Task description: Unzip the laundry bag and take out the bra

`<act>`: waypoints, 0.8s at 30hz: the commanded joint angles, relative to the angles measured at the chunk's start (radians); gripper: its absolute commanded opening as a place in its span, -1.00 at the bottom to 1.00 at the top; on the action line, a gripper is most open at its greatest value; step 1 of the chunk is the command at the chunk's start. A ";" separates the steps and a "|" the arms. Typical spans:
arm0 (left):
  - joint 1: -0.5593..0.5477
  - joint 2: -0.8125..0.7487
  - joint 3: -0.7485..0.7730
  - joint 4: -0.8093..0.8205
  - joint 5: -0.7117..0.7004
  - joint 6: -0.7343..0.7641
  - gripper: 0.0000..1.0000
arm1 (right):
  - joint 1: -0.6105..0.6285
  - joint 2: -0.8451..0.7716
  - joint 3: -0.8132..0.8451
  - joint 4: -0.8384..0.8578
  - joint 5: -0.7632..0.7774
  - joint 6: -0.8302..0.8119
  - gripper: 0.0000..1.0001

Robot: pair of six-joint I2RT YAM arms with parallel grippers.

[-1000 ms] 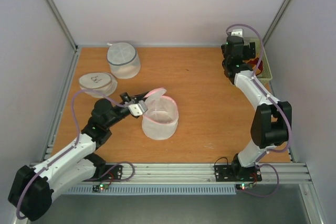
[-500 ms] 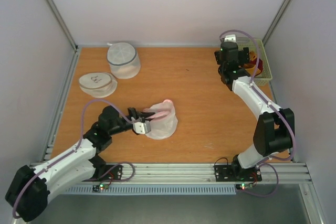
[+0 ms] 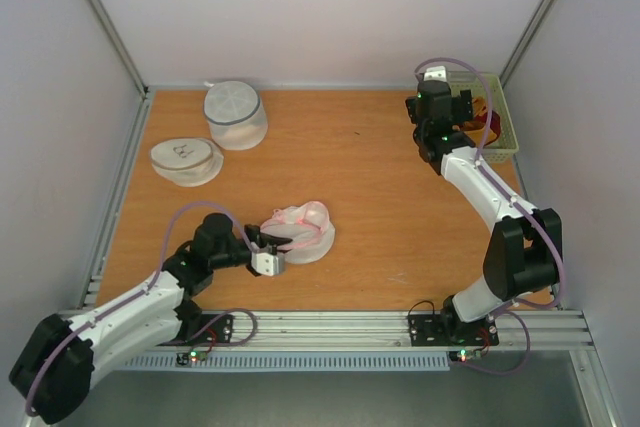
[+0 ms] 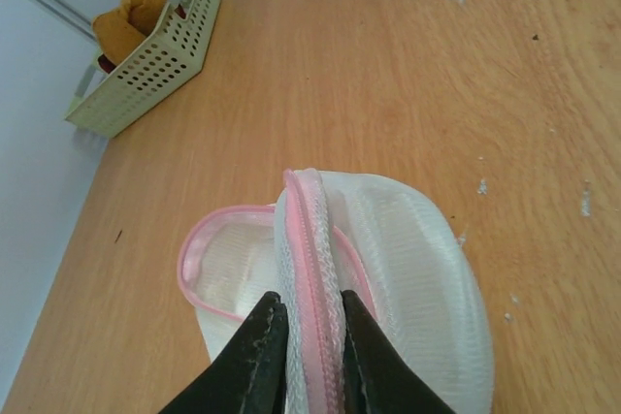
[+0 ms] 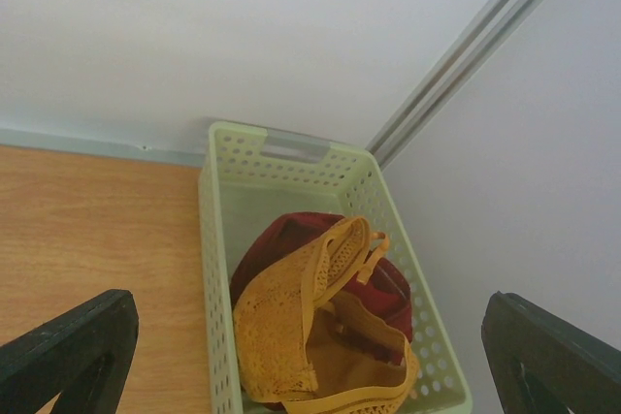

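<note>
At the far left of your table (image 3: 380, 177), toward the back, sit two white bags. One is a flatter round bag (image 3: 187, 160) with a dark mark on top. The other is a mesh drum (image 3: 235, 114) with a grey band, just behind it and to its right. Both lie well apart from your arms.

Nearer the front, your left gripper (image 4: 309, 315) is closed on the laundry bag (image 3: 300, 232). In the left wrist view its two dark fingers (image 4: 260, 341) pinch the pink zipper band (image 4: 309, 239) from either side, with the band standing up between them. The laundry bag is slumped on the table, its mesh body sagging away from the gripper. A pink-rimmed round flap (image 4: 228, 259) hangs open beside the pinched edge. Inside the flap you see only pale mesh.

At the back right corner, your right gripper (image 5: 309, 329) hangs above a pale green perforated basket (image 5: 218, 239). Its fingers (image 5: 82, 341) are spread wide at the two edges of the wrist view and hold nothing. The bra (image 5: 281, 336) lies in the basket, its orange-yellow lace bunched over dark red fabric, far across the table from the laundry bag.
</note>
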 commanded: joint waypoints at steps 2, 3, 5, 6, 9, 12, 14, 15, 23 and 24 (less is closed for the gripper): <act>-0.012 -0.016 -0.050 0.099 -0.014 0.103 -0.93 | 0.010 -0.039 -0.013 0.008 0.014 -0.015 0.97; -0.012 -0.015 -0.054 0.131 -0.042 0.103 -0.98 | 0.010 -0.040 -0.014 0.008 0.015 -0.017 0.97; -0.012 -0.016 -0.055 0.175 -0.076 0.098 -0.99 | 0.010 -0.042 -0.016 0.009 0.013 -0.019 0.97; -0.012 -0.017 -0.058 0.206 -0.089 0.095 -0.99 | 0.010 -0.042 -0.017 0.011 0.013 -0.018 0.97; -0.013 -0.015 -0.070 0.278 -0.115 0.097 -0.99 | 0.010 -0.039 -0.019 0.011 0.011 -0.018 0.97; -0.013 -0.017 -0.070 0.313 -0.136 0.086 -0.99 | 0.012 -0.042 -0.019 0.007 0.011 -0.020 0.97; -0.012 -0.020 -0.063 0.346 -0.155 0.053 -0.99 | 0.016 -0.050 -0.019 0.006 0.006 -0.025 0.97; -0.013 -0.021 -0.057 0.353 -0.161 0.034 -0.99 | 0.018 -0.054 -0.019 0.009 0.006 -0.027 0.97; -0.013 -0.015 -0.053 0.376 -0.216 0.042 -0.99 | 0.033 -0.072 -0.021 0.007 -0.007 -0.038 0.97; -0.013 -0.015 -0.054 0.363 -0.204 0.042 -0.99 | 0.036 -0.073 -0.022 0.006 -0.009 -0.040 0.97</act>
